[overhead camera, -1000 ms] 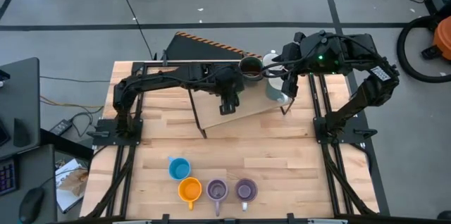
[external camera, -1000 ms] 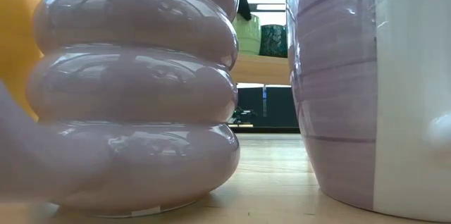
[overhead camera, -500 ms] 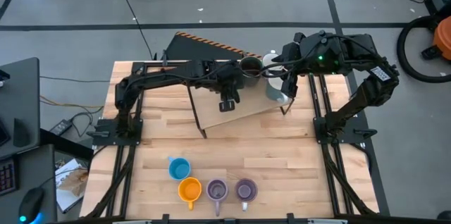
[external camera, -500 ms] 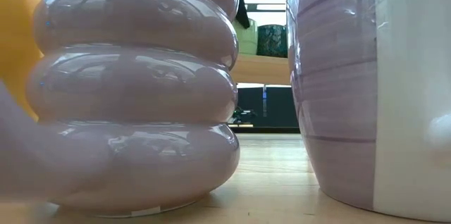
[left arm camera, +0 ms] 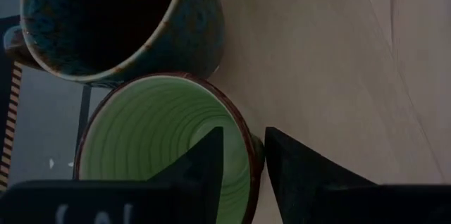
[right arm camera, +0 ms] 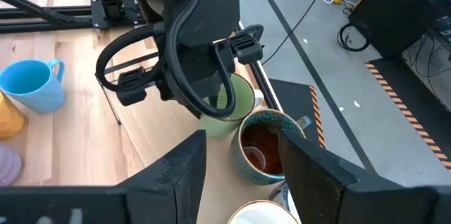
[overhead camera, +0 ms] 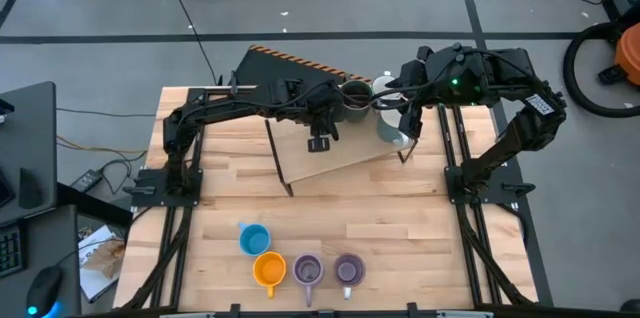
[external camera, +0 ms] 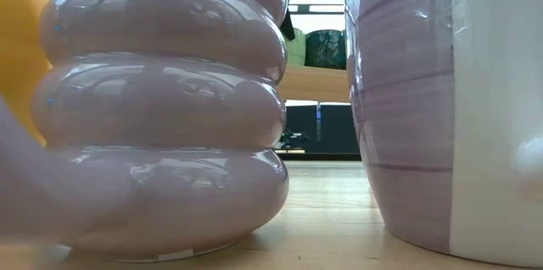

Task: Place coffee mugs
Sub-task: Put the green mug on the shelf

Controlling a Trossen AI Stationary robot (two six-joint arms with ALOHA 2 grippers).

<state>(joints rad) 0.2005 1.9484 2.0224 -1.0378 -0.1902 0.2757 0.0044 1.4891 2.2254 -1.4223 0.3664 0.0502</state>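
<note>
green mug [left arm camera: 165,155], glossy and ribbed inside with a brown rim, has its wall between the left gripper [left arm camera: 257,164] fingers. beside it stands a speckled dark mug [left arm camera: 116,23]; the right gripper [right arm camera: 239,157] hovers empty, fingers apart.

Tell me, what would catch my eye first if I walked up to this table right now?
Probably the left gripper at the far side of the table, its fingers on either side of the rim of a green mug beside a dark blue-green mug on a raised wooden board. Next, the neat row at the near edge: a blue mug, an orange mug and two purple mugs. The right gripper hovers open by the blue-green mug.
</note>
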